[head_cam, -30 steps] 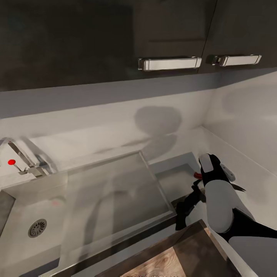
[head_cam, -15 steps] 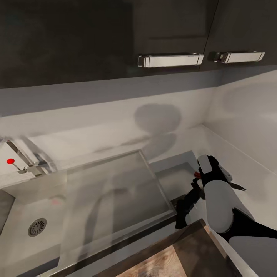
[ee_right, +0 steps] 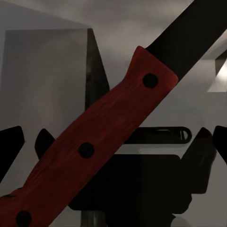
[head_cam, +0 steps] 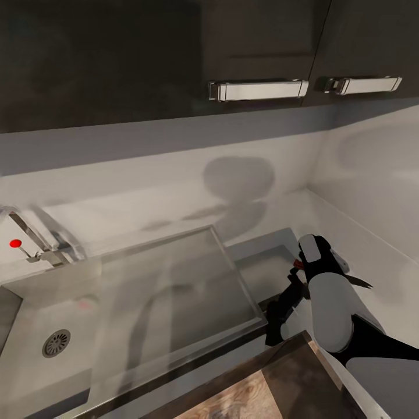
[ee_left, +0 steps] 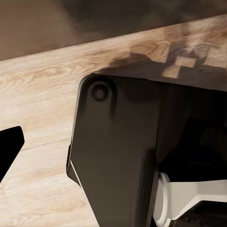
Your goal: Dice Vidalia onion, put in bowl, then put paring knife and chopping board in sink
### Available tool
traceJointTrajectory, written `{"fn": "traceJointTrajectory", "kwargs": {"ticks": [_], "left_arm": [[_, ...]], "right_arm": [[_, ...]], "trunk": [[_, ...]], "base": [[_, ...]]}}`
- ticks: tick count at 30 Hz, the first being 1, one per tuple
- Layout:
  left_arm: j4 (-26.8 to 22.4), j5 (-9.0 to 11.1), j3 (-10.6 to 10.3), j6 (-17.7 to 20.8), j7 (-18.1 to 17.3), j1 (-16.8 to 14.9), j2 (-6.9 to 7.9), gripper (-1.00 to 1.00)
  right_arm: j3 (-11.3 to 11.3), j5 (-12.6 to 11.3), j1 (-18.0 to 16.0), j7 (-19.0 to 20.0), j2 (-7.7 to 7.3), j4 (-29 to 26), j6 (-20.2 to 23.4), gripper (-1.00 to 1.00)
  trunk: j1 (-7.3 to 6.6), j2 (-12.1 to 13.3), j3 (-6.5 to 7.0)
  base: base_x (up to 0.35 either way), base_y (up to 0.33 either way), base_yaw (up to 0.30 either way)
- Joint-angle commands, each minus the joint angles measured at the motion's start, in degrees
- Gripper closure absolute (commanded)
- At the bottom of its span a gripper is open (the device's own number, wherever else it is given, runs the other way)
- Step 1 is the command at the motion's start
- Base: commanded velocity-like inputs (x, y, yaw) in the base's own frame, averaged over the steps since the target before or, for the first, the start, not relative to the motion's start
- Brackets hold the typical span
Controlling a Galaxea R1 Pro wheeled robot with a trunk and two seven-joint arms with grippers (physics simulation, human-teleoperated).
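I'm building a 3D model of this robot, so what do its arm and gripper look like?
The right arm has smooth, rounded white shells joined by black segments. The right gripper is matt black and angular. The left wrist view shows a glossy black housing with a round recess and a white collar.

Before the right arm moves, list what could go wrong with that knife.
1. The paring knife lies slantwise across the right wrist view, and how firmly the jaws hold it cannot be told. A quick swing might shake it loose.
2. It sits at the far right, while the sink basin is far left, past the drainboard. Released early, it would likely land on the drainboard instead.
3. The chopping board lies just below the right arm, so a low sweep could clip it.
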Motion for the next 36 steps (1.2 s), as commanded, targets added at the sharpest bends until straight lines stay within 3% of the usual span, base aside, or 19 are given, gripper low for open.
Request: {"fn": "traceJointTrajectory", "kwargs": {"ticks": [1, 16, 22, 36], "left_arm": [[-0.1, 0.5, 0.2, 0.0, -0.5, 0.0, -0.05, -1.00], [-0.1, 0.5, 0.2, 0.0, -0.5, 0.0, -0.05, -1.00], [0.3, 0.5, 0.2, 0.0, -0.5, 0.0, -0.05, -1.00], [0.4, 0.5, 0.2, 0.0, -0.5, 0.0, -0.05, -1.00]], "right_arm": [[-0.2, 0.1, 0.0, -0.1, 0.05, -0.1, 0.5, -1.00], [-0.2, 0.3, 0.0, 0.3, -0.27, -0.1, 0.7, -1.00], [-0.3, 0.7, 0.0, 4.0, -0.50, -0.1, 0.6, -1.00], [-0.3, 0.7, 0.1, 5.0, -0.56, -0.1, 0.5, -1.00]], "trunk": [[0.04, -0.1, -0.10], [0.04, -0.1, -0.12], [0.04, -0.1, -0.12], [0.04, -0.1, -0.12]], "base": [[0.000, 0.000, 0.000], [0.000, 0.000, 0.000], [0.000, 0.000, 0.000], [0.000, 0.000, 0.000]]}}
